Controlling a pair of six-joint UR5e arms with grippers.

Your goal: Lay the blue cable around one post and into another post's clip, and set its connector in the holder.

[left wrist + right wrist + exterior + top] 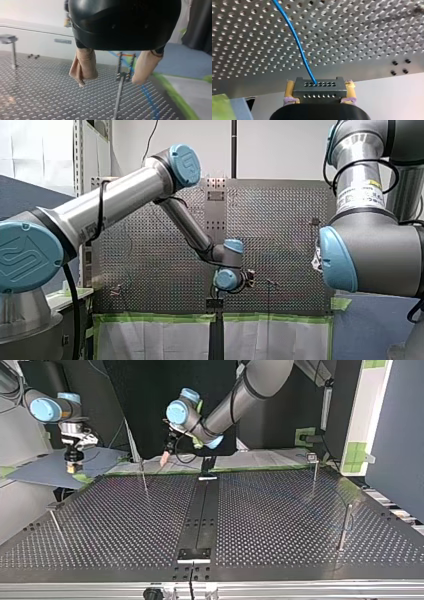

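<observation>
In the right wrist view my right gripper (pixel 320 86) is shut, its yellow pads (pixel 290 90) clamping a dark grey connector (pixel 319 93). The blue cable (pixel 297 42) leaves the connector and runs away over the perforated table. In the top view this gripper (pixel 73 466) hangs off the table's far left corner. My left gripper (pixel 108 83) is open with nothing held. Its beige pads (pixel 83 67) stand either side of a thin post with a clip (pixel 123 75), and the blue cable (pixel 148 98) passes behind it. The left gripper (pixel 164 456) hovers near the table's far edge in the top view.
Thin metal posts stand on the perforated table: one by the left gripper (pixel 144 479), one at the near left (pixel 56 521), two at the right (pixel 345 526) (pixel 314 466). A black strip (pixel 202 510) with a bracket at each end runs down the middle. Green tape (pixel 175 95) marks the edge.
</observation>
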